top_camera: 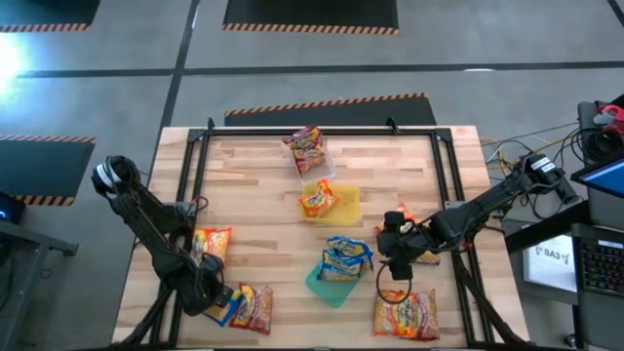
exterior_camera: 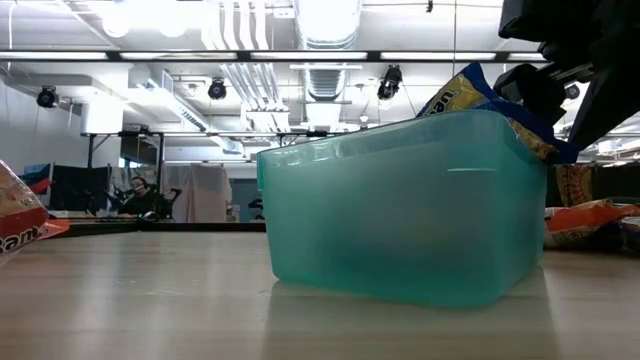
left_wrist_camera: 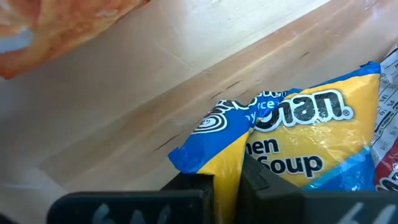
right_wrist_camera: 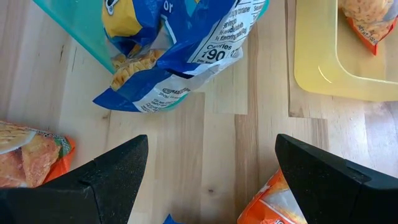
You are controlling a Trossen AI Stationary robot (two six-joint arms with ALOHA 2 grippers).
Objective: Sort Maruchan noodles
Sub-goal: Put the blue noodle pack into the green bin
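We are at the picking step: our left gripper (left_wrist_camera: 227,180) is at the near left corner of the table (top_camera: 263,175), fingers clamped on the edge of a blue-and-yellow noodle packet (left_wrist_camera: 292,130). Next we must lift it and carry it right to the green tray (top_camera: 325,286), where the other blue packets (top_camera: 346,257) lie. Our right gripper (right_wrist_camera: 208,180) waits with fingers wide apart, just right of that tray.

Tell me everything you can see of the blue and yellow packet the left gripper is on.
The blue-and-yellow noodle packet is crinkly, glossy plastic with blue ends, a yellow middle and dark lettering. It lies flat on the wooden table near its front left corner, against a red packet. The left gripper has its fingers shut on the packet's edge, puckering the film there.
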